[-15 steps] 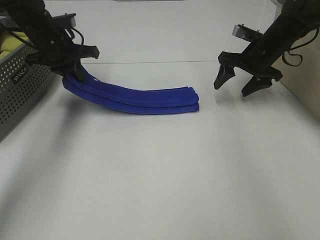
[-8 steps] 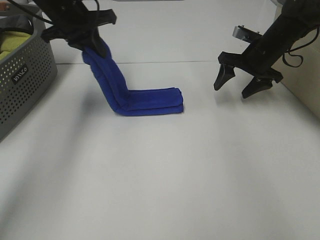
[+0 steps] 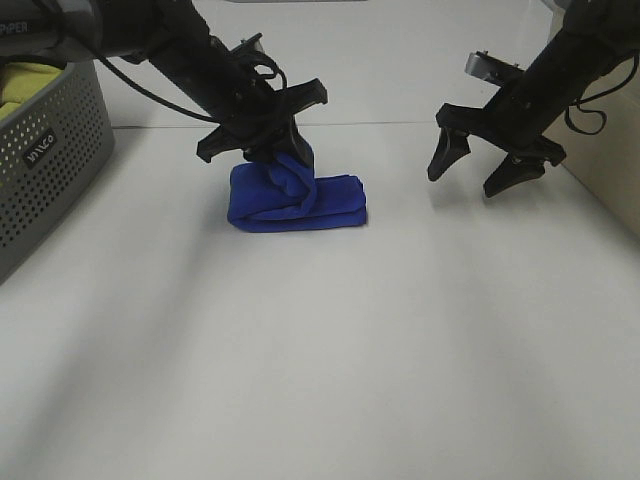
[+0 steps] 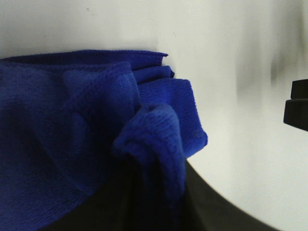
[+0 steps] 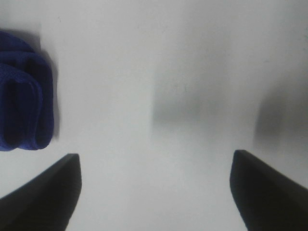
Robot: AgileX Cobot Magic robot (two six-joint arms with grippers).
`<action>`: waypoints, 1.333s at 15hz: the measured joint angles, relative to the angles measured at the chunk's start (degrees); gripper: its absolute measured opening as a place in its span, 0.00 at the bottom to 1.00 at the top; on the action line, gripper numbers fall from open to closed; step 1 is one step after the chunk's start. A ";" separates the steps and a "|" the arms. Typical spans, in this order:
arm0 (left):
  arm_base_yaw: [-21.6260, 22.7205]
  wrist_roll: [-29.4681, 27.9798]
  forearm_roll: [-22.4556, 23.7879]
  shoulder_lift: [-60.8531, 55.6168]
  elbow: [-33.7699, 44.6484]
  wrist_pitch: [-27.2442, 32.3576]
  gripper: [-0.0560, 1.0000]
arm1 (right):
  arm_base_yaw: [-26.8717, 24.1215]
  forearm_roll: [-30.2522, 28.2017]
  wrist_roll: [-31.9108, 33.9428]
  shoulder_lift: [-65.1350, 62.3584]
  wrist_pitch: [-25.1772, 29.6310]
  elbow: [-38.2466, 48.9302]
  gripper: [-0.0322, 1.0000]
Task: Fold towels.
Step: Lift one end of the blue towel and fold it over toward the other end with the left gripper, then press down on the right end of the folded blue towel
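The royal-blue towel lies folded in a short thick stack on the white table, a little left of centre. My left gripper is shut on the towel's free end and holds it over the stack; the left wrist view shows the blue plush bunched between its dark fingers. My right gripper is open and empty, hovering above the table to the right of the towel. The towel's folded end shows in the right wrist view, beyond the open fingertips.
A grey perforated basket stands at the left edge, holding a yellow-green cloth. A beige box or wall edge sits at the far right behind the right arm.
My left gripper has carried the towel's left end rightward over the rest, turning the long strip into a short stack. The right arm has not moved.
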 joint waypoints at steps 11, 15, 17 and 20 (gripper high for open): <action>-0.63 8.82 -16.21 0.06 -1.89 -5.44 0.67 | 0.00 6.13 -0.69 -3.04 3.09 0.00 0.80; 6.99 13.64 -16.39 -3.72 -6.13 -4.41 0.67 | 3.38 27.56 -11.97 -5.56 6.99 0.00 0.80; 9.57 13.81 -15.93 -5.61 -6.36 -4.47 0.67 | 7.51 31.68 -13.64 -5.39 5.39 0.00 0.80; 11.29 13.98 -15.01 -6.99 -6.36 -3.50 0.67 | 14.09 35.29 -14.44 -2.92 -0.06 0.00 0.80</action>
